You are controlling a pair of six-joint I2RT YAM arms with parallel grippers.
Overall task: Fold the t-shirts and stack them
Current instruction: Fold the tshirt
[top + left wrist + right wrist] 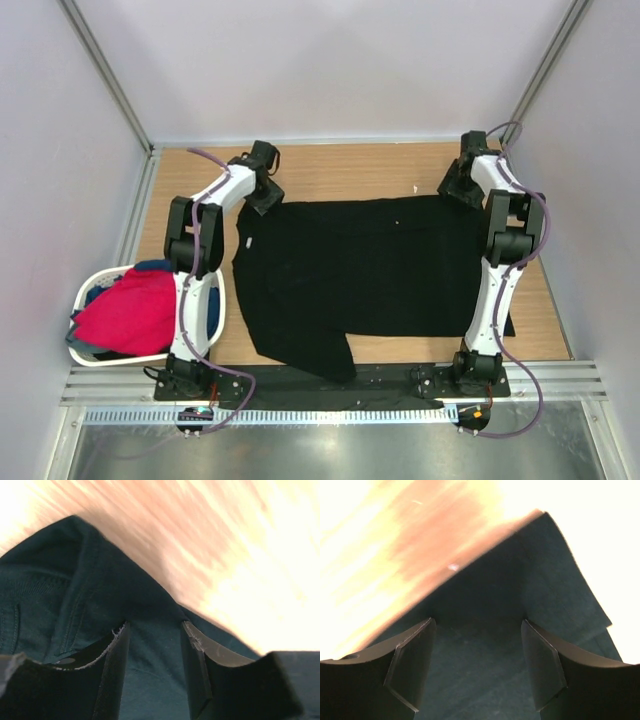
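A large black t-shirt [360, 270] lies spread flat on the wooden table [340, 170]. My left gripper [266, 194] sits at its far left corner, open, with the dark cloth [75, 605] lying between and under the fingers [116, 650]. My right gripper [463, 189] sits at the far right corner, open wide over the cloth corner [540, 580], fingers [412, 655] on either side. A red/pink shirt [130, 312] and a blue one [152, 266] lie heaped in the basket at the left.
The white oval basket [84, 291] stands at the table's left edge beside the left arm. A lower flap of the black shirt [330, 362] reaches the near edge by the metal rail [330, 400]. White walls enclose the table.
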